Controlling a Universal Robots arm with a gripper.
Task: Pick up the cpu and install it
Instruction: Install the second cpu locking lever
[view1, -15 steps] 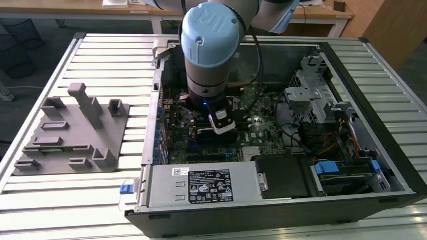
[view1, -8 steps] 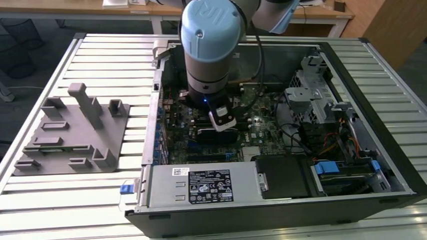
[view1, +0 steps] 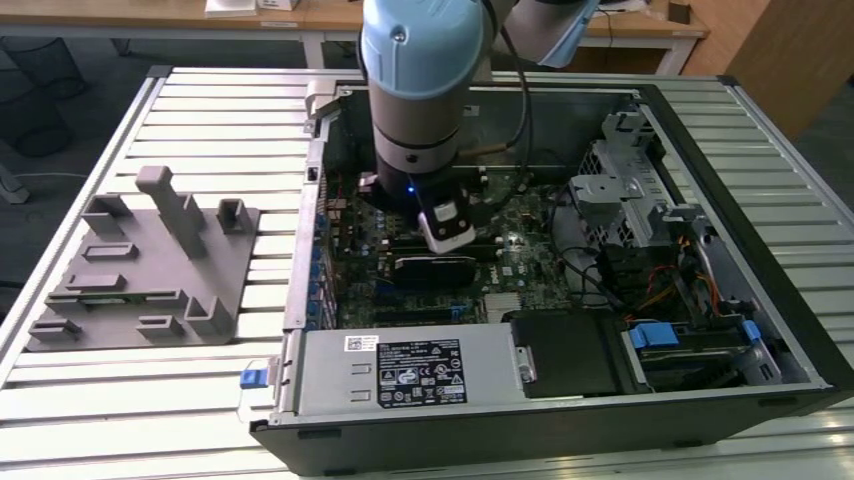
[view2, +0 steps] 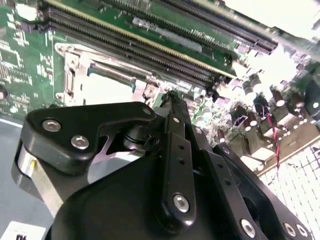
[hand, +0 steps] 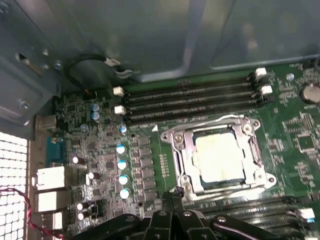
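The cpu (hand: 220, 157) has a pale, smooth metal top inside a shiny metal socket frame (hand: 176, 150); the tool (view2: 170, 100) is matt black.

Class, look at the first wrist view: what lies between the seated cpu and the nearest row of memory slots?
The metal socket frame surrounding the cpu, then a narrow strip of green motherboard before the memory slots.

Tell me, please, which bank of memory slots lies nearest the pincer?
The bank on the pincer's side of the cpu socket; the other bank lies beyond the socket, farther away.
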